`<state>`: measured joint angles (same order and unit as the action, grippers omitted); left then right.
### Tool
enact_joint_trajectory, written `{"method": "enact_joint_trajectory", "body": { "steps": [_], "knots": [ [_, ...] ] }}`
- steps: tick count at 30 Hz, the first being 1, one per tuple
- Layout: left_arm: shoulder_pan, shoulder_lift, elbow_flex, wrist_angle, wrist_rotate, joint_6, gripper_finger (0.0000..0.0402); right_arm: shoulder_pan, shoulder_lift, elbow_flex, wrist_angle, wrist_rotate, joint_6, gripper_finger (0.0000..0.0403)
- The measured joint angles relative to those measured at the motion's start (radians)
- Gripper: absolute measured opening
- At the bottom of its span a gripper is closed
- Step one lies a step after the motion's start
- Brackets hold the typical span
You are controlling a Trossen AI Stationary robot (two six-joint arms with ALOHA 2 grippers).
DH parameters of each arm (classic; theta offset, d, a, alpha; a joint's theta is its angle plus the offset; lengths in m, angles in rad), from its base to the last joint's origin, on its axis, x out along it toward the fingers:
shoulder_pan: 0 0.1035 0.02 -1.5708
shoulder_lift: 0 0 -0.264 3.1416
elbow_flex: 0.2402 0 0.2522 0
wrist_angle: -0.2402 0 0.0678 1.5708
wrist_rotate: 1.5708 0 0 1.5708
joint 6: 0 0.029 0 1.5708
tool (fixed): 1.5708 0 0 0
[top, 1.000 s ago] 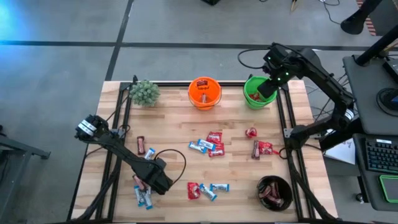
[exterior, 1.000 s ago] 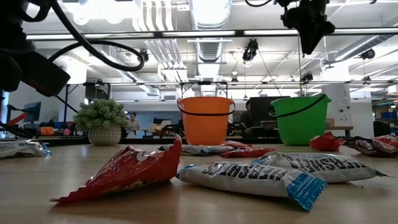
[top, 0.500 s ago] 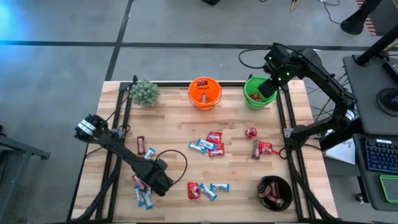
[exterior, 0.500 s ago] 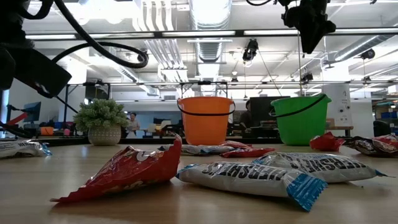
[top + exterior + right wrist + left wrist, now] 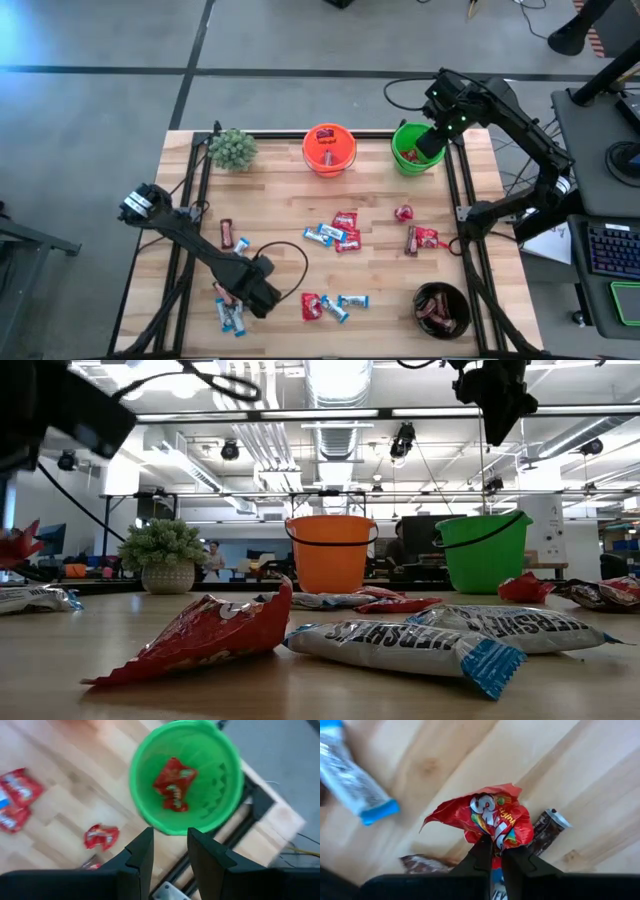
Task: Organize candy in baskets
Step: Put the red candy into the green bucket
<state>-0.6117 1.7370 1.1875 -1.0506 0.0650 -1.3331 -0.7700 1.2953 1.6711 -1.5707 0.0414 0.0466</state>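
Left end effector (image 5: 493,846) clamped on red candy (image 5: 492,817).

The left end effector (image 5: 493,851) hides the red packet's (image 5: 492,817) lower part; a brown candy (image 5: 422,864) is half hidden behind it.

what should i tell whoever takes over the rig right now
Left gripper: shut on a red candy packet, lifted off the table's near-left part.
Right gripper: open, empty, hanging over the green pail.
Done: red packets sit in the green pail, at least one red candy in the orange pail, dark brown ones in the black bowl.
Left: blue-and-white bars, brown bars and red packets lie loose near the left gripper; a mixed cluster sits mid-table, with more red pieces to its right. Next, probably carry the held packet to a pail.
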Motion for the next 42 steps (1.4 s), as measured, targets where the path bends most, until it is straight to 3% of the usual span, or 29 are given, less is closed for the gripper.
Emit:
{"method": "enact_joint_trajectory", "body": {
  "steps": [4,11,14,23,42],
  "knots": [
    [0.000,0.000,0.090,-0.081,-0.059,0.027,0.0000,0.000,-0.005,0.000,0.014,-0.148,-0.035,0.0109],
    [0.041,-0.001,0.257,-0.183,-0.244,0.121,0.0000,0.000,-0.024,0.000,0.067,-0.525,-0.104,0.0109],
    [0.076,-0.001,0.324,-0.219,-0.326,0.183,0.0000,0.009,-0.032,0.000,0.088,-0.612,-0.126,0.0109],
    [0.218,-0.001,0.510,-0.286,-0.448,0.440,0.0000,0.067,-0.047,0.000,0.104,-0.626,-0.141,0.0109],
    [0.450,-0.002,0.738,-0.312,-0.452,0.841,0.0000,0.220,-0.028,-0.001,0.245,-0.628,-0.178,0.0109]
  ]
}}
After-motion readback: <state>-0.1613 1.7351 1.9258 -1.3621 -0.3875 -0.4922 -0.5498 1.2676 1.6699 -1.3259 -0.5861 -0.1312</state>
